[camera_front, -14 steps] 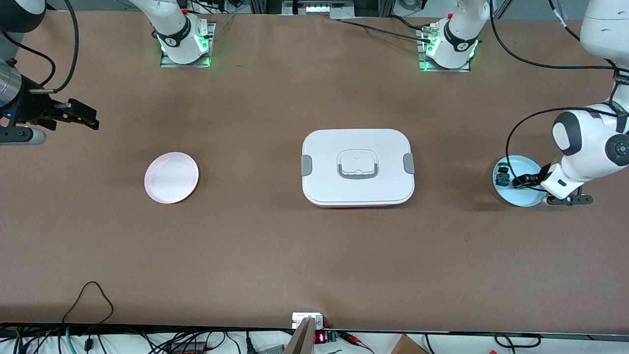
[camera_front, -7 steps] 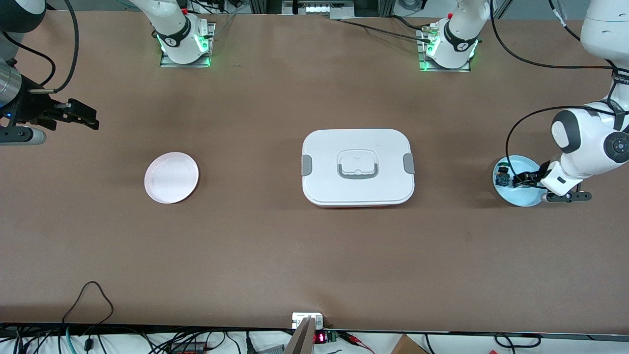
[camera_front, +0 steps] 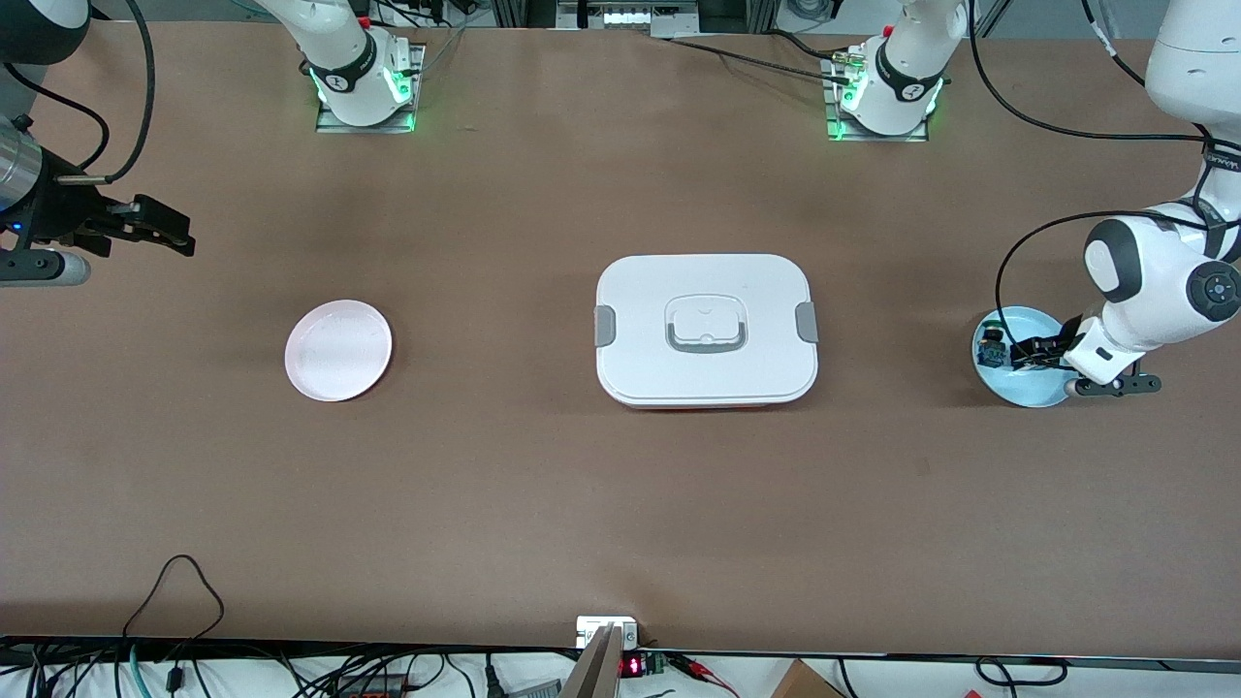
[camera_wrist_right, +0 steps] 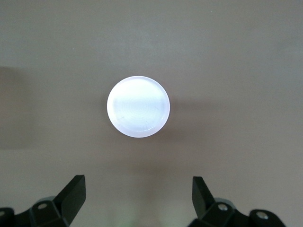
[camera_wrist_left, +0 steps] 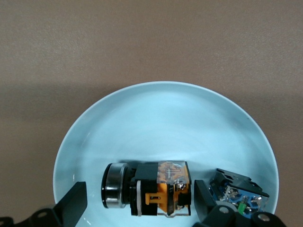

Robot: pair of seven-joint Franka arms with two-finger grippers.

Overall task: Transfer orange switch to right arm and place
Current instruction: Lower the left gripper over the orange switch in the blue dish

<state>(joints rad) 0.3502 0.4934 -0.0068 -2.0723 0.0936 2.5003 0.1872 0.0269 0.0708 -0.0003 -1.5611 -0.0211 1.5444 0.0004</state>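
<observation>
A: State the left gripper (camera_wrist_left: 137,203) condition.
B: Fingers apart, one on each side of the orange switch (camera_wrist_left: 149,190), not clamped on it. The switch lies on its side in the light blue plate (camera_front: 1028,393), near the table edge at the left arm's end.

A: What else does that plate hold?
B: A blue-black switch (camera_wrist_left: 237,195) with a green part, just beside the orange switch.

A: Right gripper (camera_front: 160,233)?
B: Fingers apart, holding nothing. The arm waits above the table edge at the right arm's end; its wrist view looks down on the pink plate (camera_front: 338,350).

A: Table centre?
B: A white lidded container (camera_front: 706,330) with grey latches and a handle.

A: Legible markings?
B: None readable on the switches or container.
</observation>
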